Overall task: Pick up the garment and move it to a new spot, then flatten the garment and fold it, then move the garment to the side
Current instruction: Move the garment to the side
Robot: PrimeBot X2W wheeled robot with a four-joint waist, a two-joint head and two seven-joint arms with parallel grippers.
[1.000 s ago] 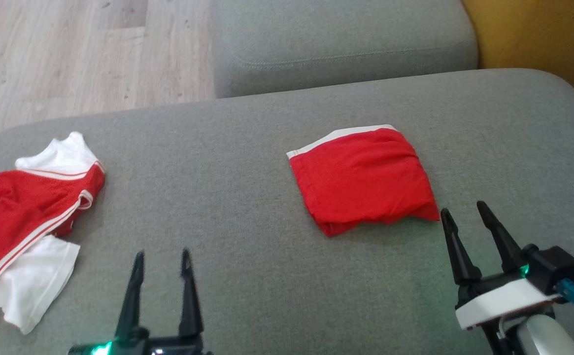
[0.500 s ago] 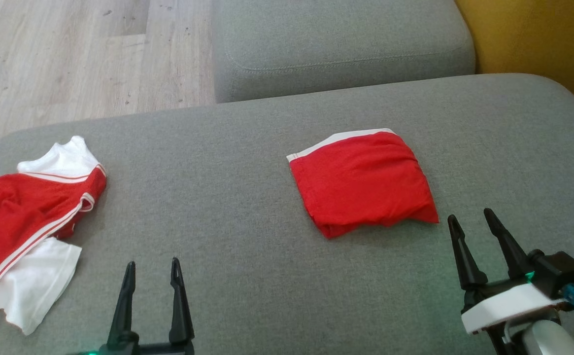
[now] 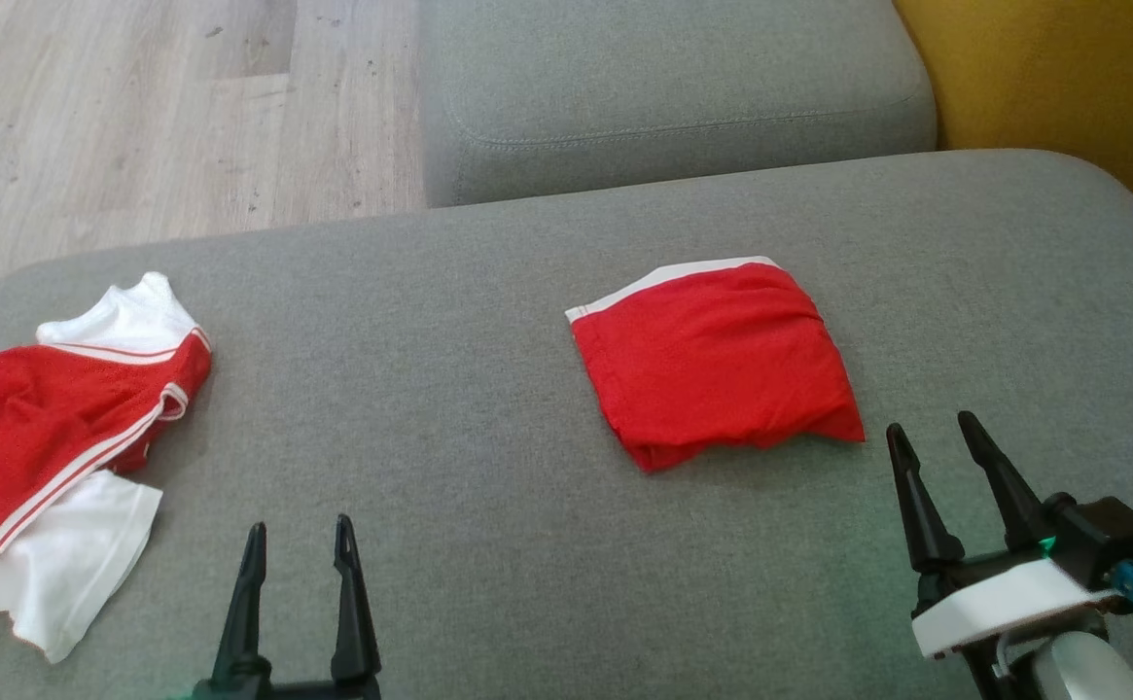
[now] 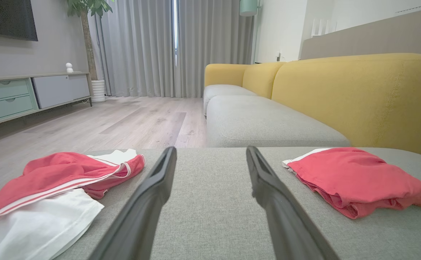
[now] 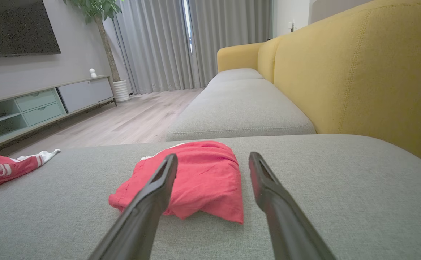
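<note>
Left gripper (image 3: 300, 523) and right gripper (image 3: 930, 422) gape, empty. The garment (image 3: 717, 365) lies folded, its near edge just beyond the right; bare cushion (image 3: 488, 408) fronts the left.

The folded garment (image 3: 717, 365) is plain red with a white band. The crumpled clothes (image 3: 51, 428) are red and white with thin white stripes. The sofa cushion (image 3: 449, 389) is grey and its backrest (image 3: 1043, 68) is mustard yellow.

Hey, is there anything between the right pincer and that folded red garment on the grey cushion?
Nothing visible. The right pincer sits open just short of the folded red fabric garment with white trim, and there is just bare grey fabric sofa cushion between them.
</note>
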